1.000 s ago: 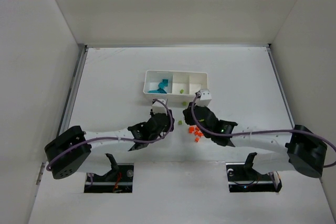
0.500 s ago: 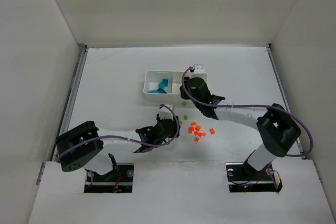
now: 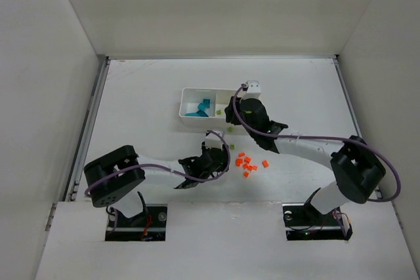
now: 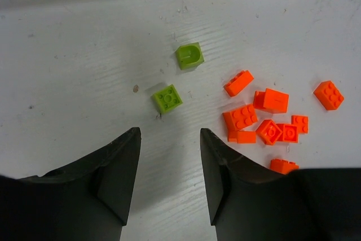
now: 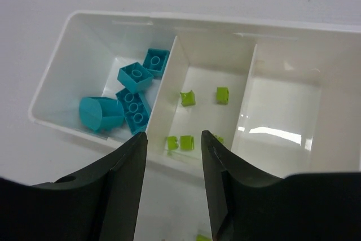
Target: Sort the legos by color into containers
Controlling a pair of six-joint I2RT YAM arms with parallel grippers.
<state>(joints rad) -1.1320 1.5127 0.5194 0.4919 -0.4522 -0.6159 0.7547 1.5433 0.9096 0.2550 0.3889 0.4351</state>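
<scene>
Currently teal bricks [image 5: 134, 76] in left compartment [image 5: 84, 66]; green bricks [image 5: 188, 98] in middle compartment [image 5: 206, 74].

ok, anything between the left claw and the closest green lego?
Nothing visible. The left claw is open, and only table lies between it and the green lego; the orange legos sit off to one side.

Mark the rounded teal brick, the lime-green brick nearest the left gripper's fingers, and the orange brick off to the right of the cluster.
rounded teal brick [image 5: 101, 114], right wrist view, its curved side.
lime-green brick [image 4: 168, 98], left wrist view, its studded top.
orange brick [image 4: 329, 95], left wrist view, its studded top.
</scene>
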